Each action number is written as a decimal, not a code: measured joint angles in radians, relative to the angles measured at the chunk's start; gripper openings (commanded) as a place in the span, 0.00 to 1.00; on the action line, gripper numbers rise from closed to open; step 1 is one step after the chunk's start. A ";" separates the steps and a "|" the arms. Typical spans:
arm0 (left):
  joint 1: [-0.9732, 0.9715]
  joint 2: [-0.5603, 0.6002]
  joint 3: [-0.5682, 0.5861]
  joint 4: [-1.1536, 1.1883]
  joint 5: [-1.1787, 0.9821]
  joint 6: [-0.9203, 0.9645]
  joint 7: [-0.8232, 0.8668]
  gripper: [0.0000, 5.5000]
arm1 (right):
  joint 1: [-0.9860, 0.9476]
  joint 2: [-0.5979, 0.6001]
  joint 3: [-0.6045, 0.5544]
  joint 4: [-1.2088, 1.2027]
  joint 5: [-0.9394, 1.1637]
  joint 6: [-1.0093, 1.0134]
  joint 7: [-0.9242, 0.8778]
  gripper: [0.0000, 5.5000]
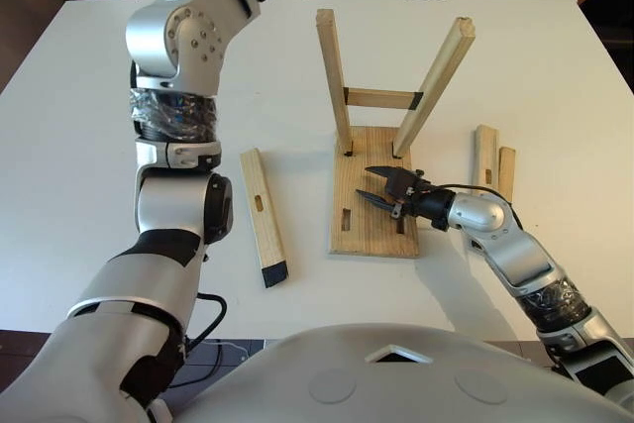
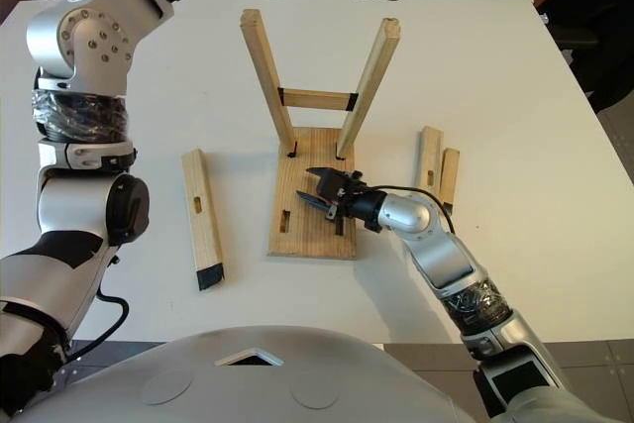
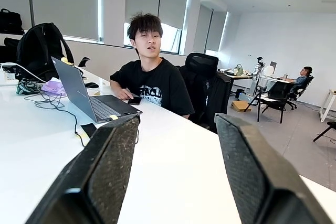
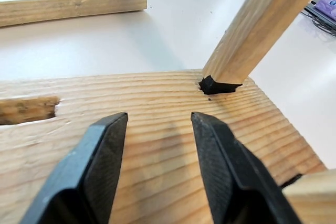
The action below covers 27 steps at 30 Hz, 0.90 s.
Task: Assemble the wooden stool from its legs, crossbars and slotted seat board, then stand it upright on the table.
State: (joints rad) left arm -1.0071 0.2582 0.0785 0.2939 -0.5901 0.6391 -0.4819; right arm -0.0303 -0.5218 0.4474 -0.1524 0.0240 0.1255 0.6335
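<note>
A white tabletop (image 1: 99, 146) carries a half-built wooden stool. The slotted seat board (image 1: 374, 235) lies flat midway between the left and right edges, closer to the near edge. Two legs (image 1: 334, 81) stand in its far slots, splaying apart toward the far edge and joined by a crossbar (image 1: 381, 99). The right jaws hover open just above the board's middle, holding nothing. A loose leg (image 1: 264, 215) lies toward the left edge. Two shorter pieces (image 1: 484, 156), perhaps a leg and a crossbar, lie side by side toward the right edge. The left jaws, raised above the far side, are spread open and empty.
</note>
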 measured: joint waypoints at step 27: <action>0.257 -0.109 -0.126 -0.238 0.116 -0.143 0.021 0.48 | 0.002 0.006 0.018 -0.007 -0.025 -0.015 -0.036 0.40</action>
State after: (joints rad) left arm -0.7502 0.1496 -0.0474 0.0555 -0.4742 0.4964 -0.4607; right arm -0.0279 -0.5159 0.4653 -0.1590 -0.0010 0.1107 0.5973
